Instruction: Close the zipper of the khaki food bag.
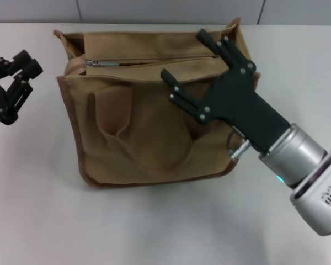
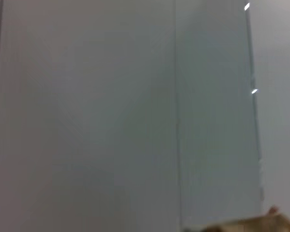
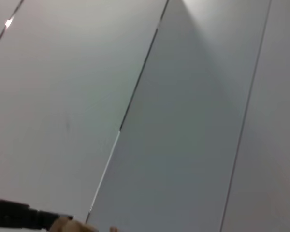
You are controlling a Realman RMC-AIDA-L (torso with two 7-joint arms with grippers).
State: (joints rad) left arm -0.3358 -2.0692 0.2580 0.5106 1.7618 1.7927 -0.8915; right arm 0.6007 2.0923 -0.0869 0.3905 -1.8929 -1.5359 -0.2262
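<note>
— How far along are we with the khaki food bag (image 1: 138,138)?

— We judge it barely begun. Nearest us, our right gripper (image 1: 194,65) reaches in from the near right over the bag's right half, its fingers spread wide apart and gripping nothing. The bag sits mid-table (image 1: 154,221). Farther back, the zipper (image 1: 154,61) runs along the top panel, its silver pull tab (image 1: 99,63) at the left end, and the gap to its right looks unclosed.

— And the count?

— One bag, one zipper, one pull tab, two handles, two grippers. Our left gripper (image 1: 15,77) waits at the far left, well apart from the bag, fingers nearly closed.
</note>
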